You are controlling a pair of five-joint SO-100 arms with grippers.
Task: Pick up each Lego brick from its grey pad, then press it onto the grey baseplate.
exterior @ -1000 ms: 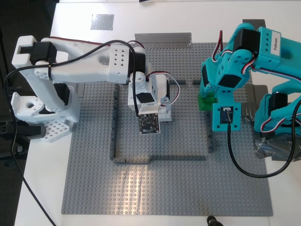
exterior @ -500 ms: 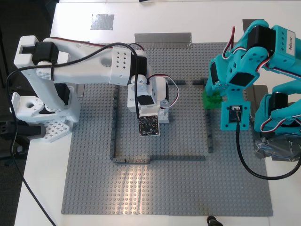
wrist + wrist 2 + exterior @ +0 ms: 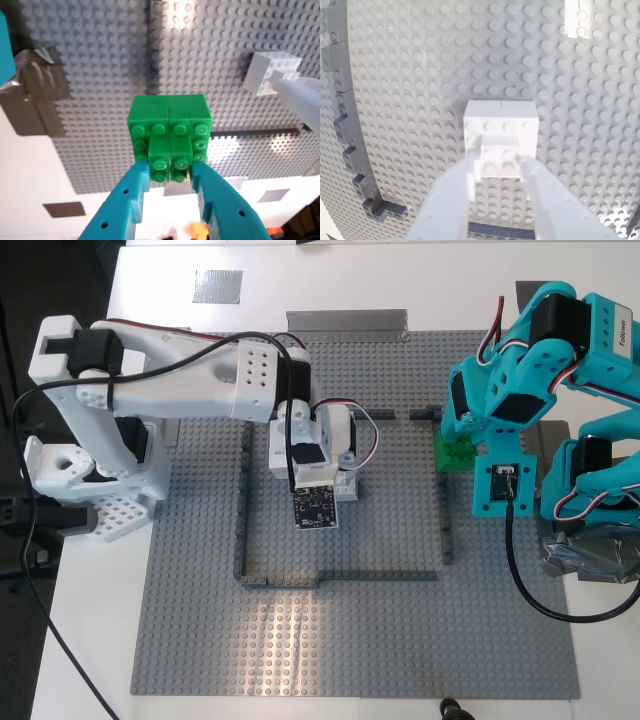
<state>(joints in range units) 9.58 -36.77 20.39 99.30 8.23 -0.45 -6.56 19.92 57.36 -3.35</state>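
My first gripper, the teal plastic pincer, is closed on the bright green studded Lego brick, with both teal fingers pinching the smaller raised block on top of it. In the exterior view that green brick is held well above the large square grey studded baseplate, at the exterior view's right side, just beside the thin dark grey brick outline. The teal arm reaches in from the exterior view's right.

My second gripper, the white plastic pincer, is clamped on the white studded Lego brick, again by the small raised block on its top. In the exterior view the white brick is mostly hidden under the white arm, which comes in from the exterior view's left. This brick lies inside the dark outline, over the upper middle of the baseplate, well apart from the green one.

A silvery grey rectangular pad lies on the white tabletop beyond the baseplate, toward the exterior view's top left. A crumpled silvery patch shows beside the baseplate in the first wrist view.
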